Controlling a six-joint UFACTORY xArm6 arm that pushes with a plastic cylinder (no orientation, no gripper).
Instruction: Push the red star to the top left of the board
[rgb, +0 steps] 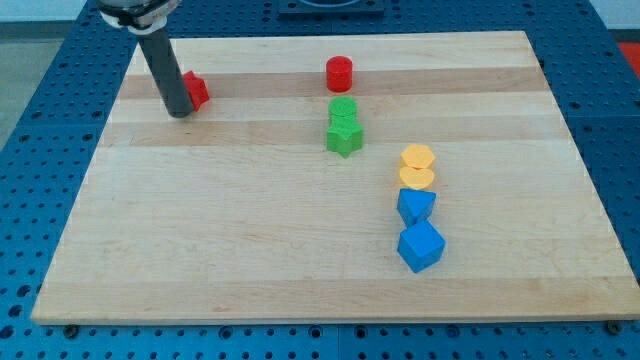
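Note:
The red star (196, 90) lies near the board's top left, partly hidden behind my rod. My tip (180, 112) rests on the board just left of and slightly below the star, touching or nearly touching it. A red cylinder (340, 73) stands at the top middle.
A green cylinder (343, 109) and a green star (344, 136) sit together below the red cylinder. Two yellow blocks (417, 167) and two blue blocks (418, 228) form a column at the right middle. The wooden board (250, 250) lies on a blue perforated table.

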